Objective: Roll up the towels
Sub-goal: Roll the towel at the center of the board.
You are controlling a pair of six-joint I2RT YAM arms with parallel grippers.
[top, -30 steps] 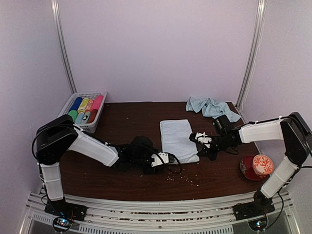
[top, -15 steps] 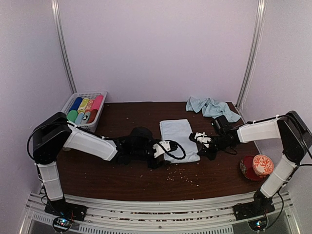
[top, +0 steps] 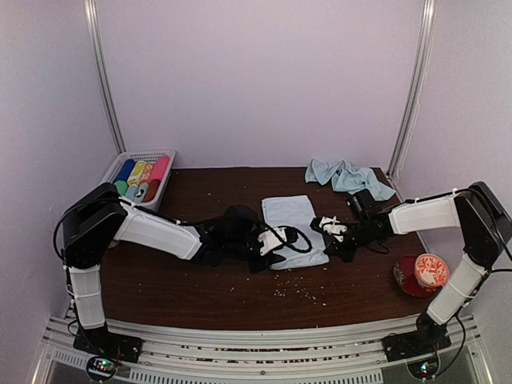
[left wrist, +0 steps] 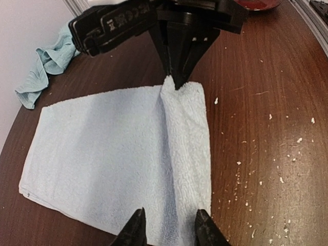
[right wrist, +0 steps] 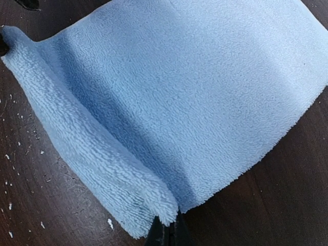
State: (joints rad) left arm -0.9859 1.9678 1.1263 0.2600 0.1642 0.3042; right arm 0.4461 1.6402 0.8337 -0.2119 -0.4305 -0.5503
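Left arm point(top: 160, 232) has slid toward 3 o'clock, onto the flat towel point(top: 290, 216). Two unrolled towels: this one, long axis 12 to 6, and a crumpled towel point(top: 346, 176) at 1 o'clock. Its raised near hem runs 9 to 3 between the grippers. The right gripper point(right wrist: 166, 234) is clenched on one corner; the left gripper point(left wrist: 169, 230) straddles the other, grip uncertain.

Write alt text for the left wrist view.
A pale-blue towel lies flat on a dark wooden table, one edge raised into a fold: the right gripper pinches its far end, the left gripper straddles the near end. A second towel lies crumpled beyond.
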